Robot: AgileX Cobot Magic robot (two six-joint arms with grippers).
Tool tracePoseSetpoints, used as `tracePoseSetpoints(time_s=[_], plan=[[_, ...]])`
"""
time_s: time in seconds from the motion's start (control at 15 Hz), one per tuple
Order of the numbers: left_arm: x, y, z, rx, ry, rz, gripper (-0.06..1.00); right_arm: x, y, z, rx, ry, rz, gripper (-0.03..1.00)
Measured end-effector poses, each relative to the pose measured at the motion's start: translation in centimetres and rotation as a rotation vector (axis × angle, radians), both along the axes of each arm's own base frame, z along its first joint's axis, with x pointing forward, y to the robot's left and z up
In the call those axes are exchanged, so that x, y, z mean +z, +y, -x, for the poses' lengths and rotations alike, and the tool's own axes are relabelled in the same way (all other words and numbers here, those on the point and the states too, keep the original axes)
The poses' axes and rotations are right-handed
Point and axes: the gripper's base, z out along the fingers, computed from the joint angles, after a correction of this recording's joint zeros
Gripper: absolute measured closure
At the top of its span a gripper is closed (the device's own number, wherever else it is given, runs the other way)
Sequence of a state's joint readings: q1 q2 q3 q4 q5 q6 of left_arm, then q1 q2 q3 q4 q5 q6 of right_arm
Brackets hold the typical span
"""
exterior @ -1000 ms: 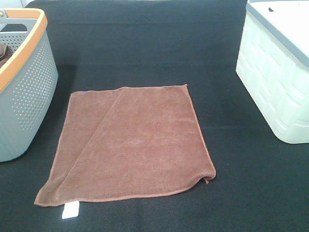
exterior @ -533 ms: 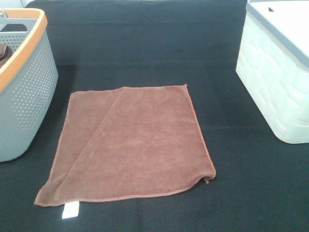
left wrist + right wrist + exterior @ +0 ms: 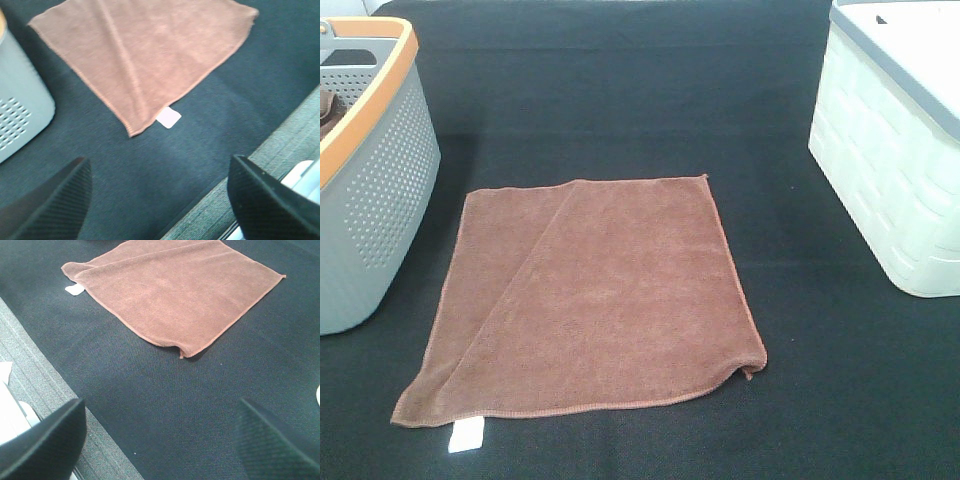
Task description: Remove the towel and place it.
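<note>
The reddish-brown towel (image 3: 600,295) lies flat on the black table mat, folded over along a diagonal crease on its left side. Its small white tag (image 3: 466,435) sticks out at the near left corner. It also shows in the left wrist view (image 3: 145,55) and the right wrist view (image 3: 175,295). Neither arm shows in the exterior high view. My left gripper (image 3: 157,200) is open and empty, above the table's near edge and short of the tag corner. My right gripper (image 3: 160,440) is open and empty, short of the towel's near right corner (image 3: 181,354).
A grey perforated basket with an orange rim (image 3: 370,170) stands at the left, something brown inside it. A white lidded box (image 3: 890,150) stands at the right. The mat's grey front edge (image 3: 240,185) runs just under both grippers.
</note>
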State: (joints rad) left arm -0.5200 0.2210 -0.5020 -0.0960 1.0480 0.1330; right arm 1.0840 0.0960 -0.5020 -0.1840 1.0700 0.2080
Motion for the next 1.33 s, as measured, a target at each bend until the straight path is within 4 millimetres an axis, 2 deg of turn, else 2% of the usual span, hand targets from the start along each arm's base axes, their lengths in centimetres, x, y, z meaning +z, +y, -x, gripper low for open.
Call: tracePoseSetpoints(time_s=[0.2,0.53,0.6,0.67,0.8,0.93,1.13,1.33], plan=[[0.0,0.0,0.0,0.007,0.000,0.002,0.22,0.0,-0.2,0.1,-0.110,0.000,0.000,0.20],[0.0,0.0,0.0,0.008,0.001,0.003,0.22,0.0,-0.8,0.5,-0.601,0.000,0.000,0.20],[0.0,0.0,0.0,0.008,0.001,0.003,0.22,0.0,-0.8,0.5,-0.601,0.000,0.000,0.20],[0.0,0.0,0.0,0.008,0.001,0.003,0.22,0.0,-0.9,0.7,-0.722,0.000,0.000,0.20],[0.0,0.1,0.0,0.020,0.001,0.003,0.22,0.0,-1.0,0.8,-0.845,0.000,0.000,0.20],[0.0,0.3,-0.2,0.118,0.001,0.003,0.22,0.0,-1.0,1.0,-0.932,0.000,0.000,0.20],[0.0,1.0,-0.6,0.400,0.001,0.003,0.22,0.0,-1.1,1.1,-1.057,0.000,0.000,0.20],[0.0,1.6,-0.7,0.579,-0.006,0.005,0.22,0.0,-1.1,1.2,-1.111,0.000,0.000,0.20]])
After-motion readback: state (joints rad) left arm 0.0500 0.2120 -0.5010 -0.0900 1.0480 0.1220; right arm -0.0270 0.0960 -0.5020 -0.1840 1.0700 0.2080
